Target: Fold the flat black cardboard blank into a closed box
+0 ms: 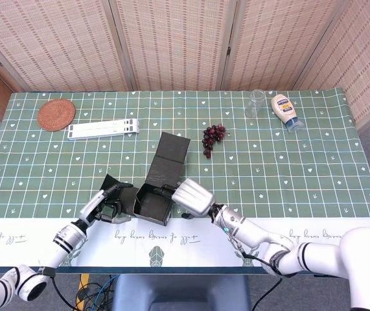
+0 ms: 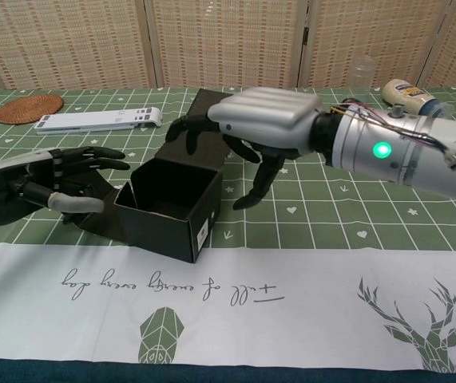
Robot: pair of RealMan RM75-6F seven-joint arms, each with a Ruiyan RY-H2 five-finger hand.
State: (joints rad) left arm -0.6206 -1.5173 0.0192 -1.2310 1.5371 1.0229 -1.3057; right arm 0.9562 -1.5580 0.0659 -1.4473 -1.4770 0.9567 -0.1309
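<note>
The black cardboard box (image 1: pixel 152 202) (image 2: pixel 172 203) stands open-topped near the table's front edge. Its long lid flap (image 1: pixel 169 157) (image 2: pixel 212 108) stretches away toward the back. A side flap (image 2: pixel 100 215) sticks out low on its left. My left hand (image 1: pixel 110 204) (image 2: pixel 36 187) lies just left of the box with fingers spread, its thumb close to that side flap, holding nothing. My right hand (image 1: pixel 191 196) (image 2: pixel 259 132) hovers over the box's right rear corner, fingers apart and pointing down, empty.
A bunch of dark grapes (image 1: pixel 213 137) (image 2: pixel 293 121) lies to the right of the lid flap. Further back right are a glass (image 1: pixel 256 102) and a mayonnaise bottle (image 1: pixel 285 111). A white folding stand (image 1: pixel 104 129) and a woven coaster (image 1: pixel 56 114) sit at the back left. A white printed runner (image 2: pixel 251 295) edges the front.
</note>
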